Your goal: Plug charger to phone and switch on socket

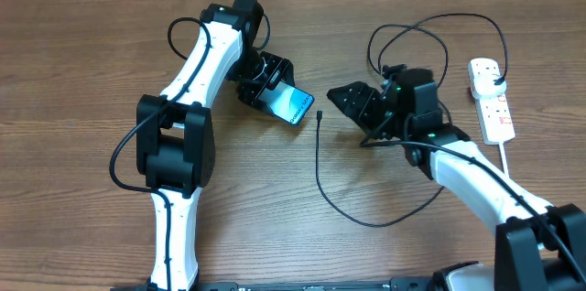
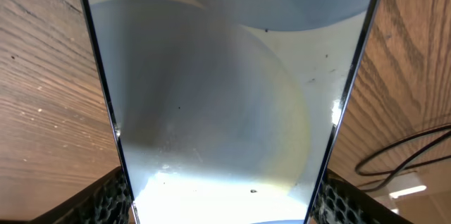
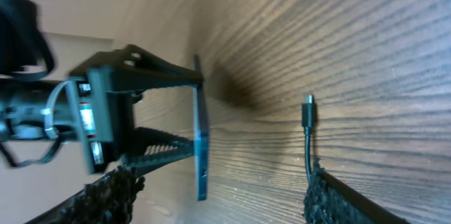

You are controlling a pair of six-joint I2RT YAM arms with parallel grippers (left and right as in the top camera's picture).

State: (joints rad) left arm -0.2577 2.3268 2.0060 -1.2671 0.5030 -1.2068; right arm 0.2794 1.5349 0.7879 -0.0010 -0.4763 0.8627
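The phone (image 1: 295, 103), with its light blue screen, is held tilted above the table in my left gripper (image 1: 273, 90), which is shut on its edges. In the left wrist view the phone (image 2: 225, 97) fills the frame between the fingers (image 2: 225, 206). The charger's connector tip (image 1: 320, 116) lies on the wood just right of the phone. Its thin black cable (image 1: 366, 222) loops forward and back toward the socket (image 1: 492, 99). My right gripper (image 1: 352, 108) is open and empty, right of the tip. The right wrist view shows the phone edge-on (image 3: 201, 139), the tip (image 3: 308, 111) and my open fingers (image 3: 232, 210).
The socket's thick white cord (image 1: 509, 167) runs toward the front right edge, beside my right arm. Black cable loops (image 1: 412, 35) lie behind the right gripper. The left arm (image 1: 197, 67) stretches across the left half of the wooden table (image 1: 82, 71).
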